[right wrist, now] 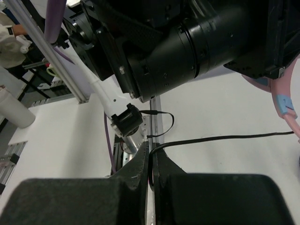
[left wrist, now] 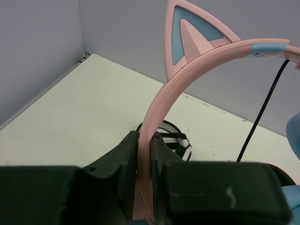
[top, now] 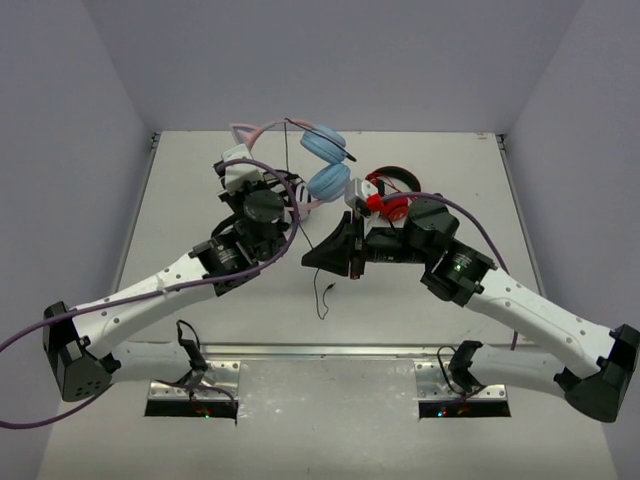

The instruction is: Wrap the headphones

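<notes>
The headphones (top: 327, 165) have a pink headband, pink cat ears and light-blue earcups, and they are lifted off the table at the back centre. My left gripper (left wrist: 145, 136) is shut on the pink headband (left wrist: 159, 103), just below one cat ear (left wrist: 192, 37). The thin black cable (top: 287, 180) runs down from the headphones to my right gripper (top: 308, 262), which sits in the table's middle. In the right wrist view that gripper (right wrist: 150, 154) is shut on the cable (right wrist: 225, 138). The cable's loose end (top: 323, 292) dangles below it onto the table.
Red-and-black headphones (top: 390, 195) lie just behind the right wrist. Black-and-white headphones (left wrist: 176, 138) lie on the table under the left gripper. Grey walls close in the white table (top: 200, 220) on three sides. The left arm's body (right wrist: 187, 42) hangs close beside the right gripper.
</notes>
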You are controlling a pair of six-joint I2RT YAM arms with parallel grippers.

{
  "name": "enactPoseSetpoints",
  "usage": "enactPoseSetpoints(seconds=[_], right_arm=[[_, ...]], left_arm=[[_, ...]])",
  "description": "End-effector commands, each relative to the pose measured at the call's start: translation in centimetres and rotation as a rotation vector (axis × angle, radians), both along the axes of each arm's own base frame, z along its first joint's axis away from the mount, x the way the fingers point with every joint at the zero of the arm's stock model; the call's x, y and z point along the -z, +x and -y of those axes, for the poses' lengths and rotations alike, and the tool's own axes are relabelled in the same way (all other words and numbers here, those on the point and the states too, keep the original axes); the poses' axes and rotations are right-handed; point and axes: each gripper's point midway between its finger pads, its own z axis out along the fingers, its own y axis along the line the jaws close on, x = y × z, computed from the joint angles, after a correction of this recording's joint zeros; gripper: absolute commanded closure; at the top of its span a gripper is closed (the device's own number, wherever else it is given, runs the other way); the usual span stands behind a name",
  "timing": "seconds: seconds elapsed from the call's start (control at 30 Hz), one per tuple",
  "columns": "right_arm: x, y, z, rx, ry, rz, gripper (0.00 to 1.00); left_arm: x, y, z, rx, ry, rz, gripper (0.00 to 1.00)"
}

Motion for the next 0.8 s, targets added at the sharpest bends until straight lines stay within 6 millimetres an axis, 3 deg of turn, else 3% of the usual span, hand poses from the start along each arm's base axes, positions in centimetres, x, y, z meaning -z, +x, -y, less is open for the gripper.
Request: enactPoseSetpoints(seconds=[0.0,0.13,0.27,0.4,0.43,0.53,0.63,0.67,0.73,0.77], right_arm=[[-3.6,-2.3,0.2,-0.122,0.051,0.061,0.98],[-5.3,-2.9,0.5,-0.162,0.084,0.033,0.98],[-7.0,-2.9,1.7,-0.24,0.134,-0.075,0.91],[-6.0,-1.9,1.4,-0.255,0.087,-0.145,0.98],[-5.0,-1.5,1.4,-0.228,0.055,-0.148,0.99],[-4.7,-0.6,1.6,-0.165,0.04,-0.115,0.95],[-5.9,-0.7,1.6,-0.18,0.037,-0.102,0.91],[-7.5,-0.9,1.7,-0.185,0.05,-0.07,0.91],[-7.2,-1.0,1.5,-0.215,-0.004,-0.071,0.86],[-9.4,-1.3,1.7,-0.231,0.004,-0.018,0.85]], left_arm=[[-1.1,-0.9,-1.4,-0.033,-0.138,0.078,1.0],[1.1,-1.5,-2.1,-0.056,-0.126,0.041,1.0],[3.1,-2.1,-2.9,-0.065,-0.099,0.016,1.0],[2.2,-2.4,-3.1,-0.05,-0.118,0.029,1.0],[1.9,-2.4,-3.2,-0.049,-0.114,0.029,1.0],[1.6,-2.3,-3.0,-0.043,-0.087,0.017,1.0],[2.7,-1.9,-2.5,-0.032,-0.045,-0.014,1.0],[3.2,-1.8,-2.4,-0.032,-0.028,-0.027,1.0],[4.6,-1.6,-2.2,-0.041,0.0,-0.053,1.0],[5.2,-1.6,-2.2,-0.045,0.014,-0.066,0.99]])
